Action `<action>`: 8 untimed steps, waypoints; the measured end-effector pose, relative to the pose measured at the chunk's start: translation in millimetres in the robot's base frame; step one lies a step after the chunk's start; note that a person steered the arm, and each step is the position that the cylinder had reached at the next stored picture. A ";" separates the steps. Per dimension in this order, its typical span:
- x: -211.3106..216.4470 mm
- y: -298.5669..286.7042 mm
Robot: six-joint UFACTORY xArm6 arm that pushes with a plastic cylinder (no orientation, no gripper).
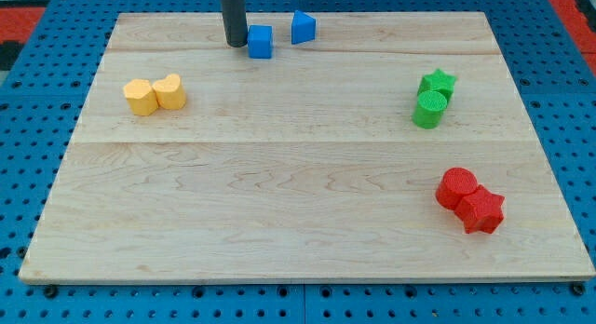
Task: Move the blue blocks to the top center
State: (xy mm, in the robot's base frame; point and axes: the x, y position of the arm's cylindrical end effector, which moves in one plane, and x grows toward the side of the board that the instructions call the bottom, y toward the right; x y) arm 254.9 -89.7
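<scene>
Two blue blocks sit near the view's top centre of the wooden board (279,194). A blue cube (260,42) lies just right of my tip (235,43), touching or nearly touching it. A second blue block (303,28), wedge-like in shape, lies a little to the right and higher, apart from the cube. My dark rod comes down from the view's top edge.
Two yellow blocks (155,94) sit together at the left. A green star (438,83) and a green cylinder (429,109) touch at the right. Two red blocks (469,202) touch at the lower right. Blue pegboard surrounds the board.
</scene>
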 end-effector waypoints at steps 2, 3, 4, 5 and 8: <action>30.3 29.3; 62.5 28.2; 49.3 41.8; 32.3 41.0; 54.3 38.5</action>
